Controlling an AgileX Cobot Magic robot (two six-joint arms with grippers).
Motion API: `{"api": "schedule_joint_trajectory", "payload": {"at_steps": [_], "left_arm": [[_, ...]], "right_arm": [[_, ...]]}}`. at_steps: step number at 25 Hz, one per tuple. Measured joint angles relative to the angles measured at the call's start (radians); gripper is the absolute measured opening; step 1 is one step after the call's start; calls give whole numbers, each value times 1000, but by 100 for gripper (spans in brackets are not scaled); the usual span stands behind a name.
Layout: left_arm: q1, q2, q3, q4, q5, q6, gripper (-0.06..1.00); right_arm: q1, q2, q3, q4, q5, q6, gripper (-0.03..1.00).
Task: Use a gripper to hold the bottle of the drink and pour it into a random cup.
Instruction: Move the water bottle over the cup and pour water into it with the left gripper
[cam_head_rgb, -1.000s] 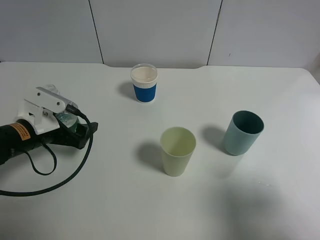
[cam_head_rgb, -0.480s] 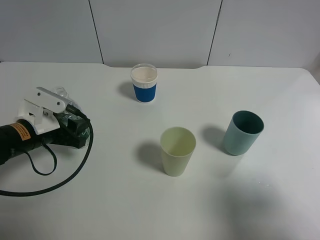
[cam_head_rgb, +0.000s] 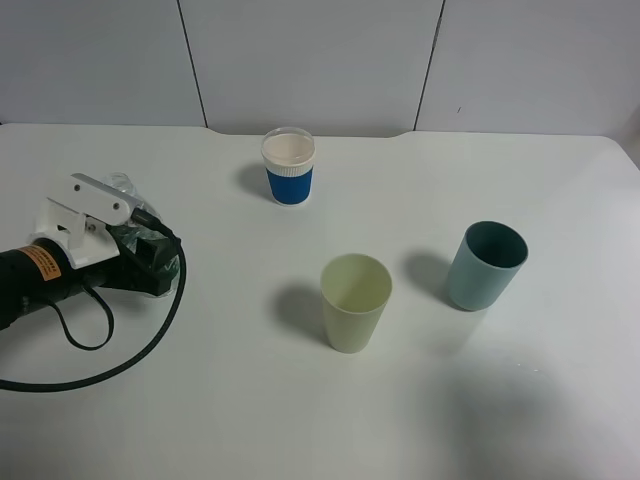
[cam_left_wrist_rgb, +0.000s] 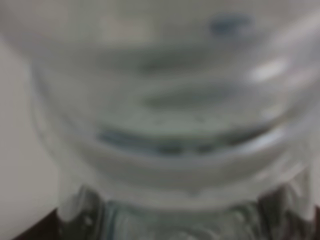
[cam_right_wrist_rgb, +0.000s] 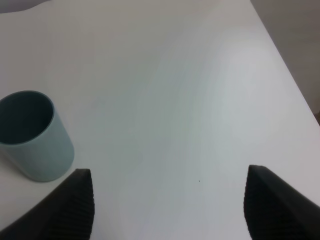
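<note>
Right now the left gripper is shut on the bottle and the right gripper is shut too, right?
No: the left gripper is shut on the bottle, but the right gripper is open, its jaws wide apart in the right wrist view.

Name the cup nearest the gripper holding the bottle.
The short blue cup with the white rim, standing farthest back; the pale yellow-green cup and the teal cup both stand farther from the left gripper.

gripper (cam_head_rgb: 152, 252) left, cup (cam_head_rgb: 355, 302) central, bare table (cam_head_rgb: 240, 350) between
</note>
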Motion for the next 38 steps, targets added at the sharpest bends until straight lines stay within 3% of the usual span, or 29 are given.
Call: {"api": "schedule_joint_trajectory", "payload": {"at_steps": [9, 16, 22, 27, 38], "left_arm": [[0, -11, 0, -24, 8, 0, 55], [0, -135, 7, -58, 113, 0, 55], [0, -277, 8, -141, 256, 13, 55], [0, -381, -30, -236, 410, 85, 55], [0, -490, -234, -270, 796, 205, 55]], "right_arm": [[0, 0, 0, 0, 0, 0, 63], [0, 0, 0, 0, 0, 0, 63], [0, 0, 0, 0, 0, 0, 63], [0, 0, 0, 0, 0, 0, 63], [0, 0, 0, 0, 0, 0, 63]]}}
